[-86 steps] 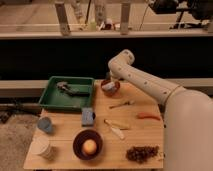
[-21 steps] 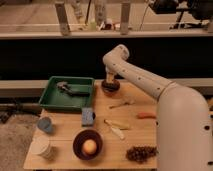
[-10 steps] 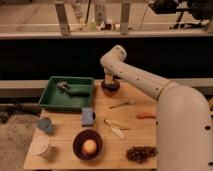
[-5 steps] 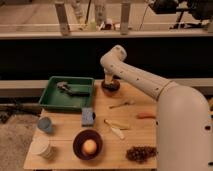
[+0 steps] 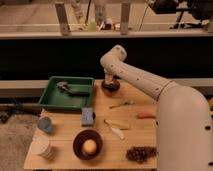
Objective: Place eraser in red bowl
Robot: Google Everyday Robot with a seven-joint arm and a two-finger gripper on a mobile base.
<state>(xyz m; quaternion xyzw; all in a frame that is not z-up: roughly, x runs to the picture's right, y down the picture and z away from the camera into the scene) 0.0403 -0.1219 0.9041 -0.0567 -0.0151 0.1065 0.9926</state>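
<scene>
The small red bowl [image 5: 110, 88] sits at the back of the wooden table [image 5: 135, 131], just right of the green tray. My gripper [image 5: 109, 80] hangs straight down over the bowl, right at its rim, at the end of the white arm [image 5: 137, 77]. The eraser is hidden from view; I cannot tell whether it is in the gripper or in the bowl.
A green tray [image 5: 52, 100] with a dark tool stands at back left. A blue block [image 5: 88, 116], a maroon bowl with an orange ball [image 5: 88, 145], a blue cup [image 5: 45, 125], a white cup [image 5: 41, 148], a pale utensil [image 5: 115, 129], an orange carrot-like piece [image 5: 146, 115] and dark grapes [image 5: 141, 153] lie on the table.
Since 8.6 s ago the arm has swung left a little, the gripper staying at the red bowl. Over the last second it has barely moved.
</scene>
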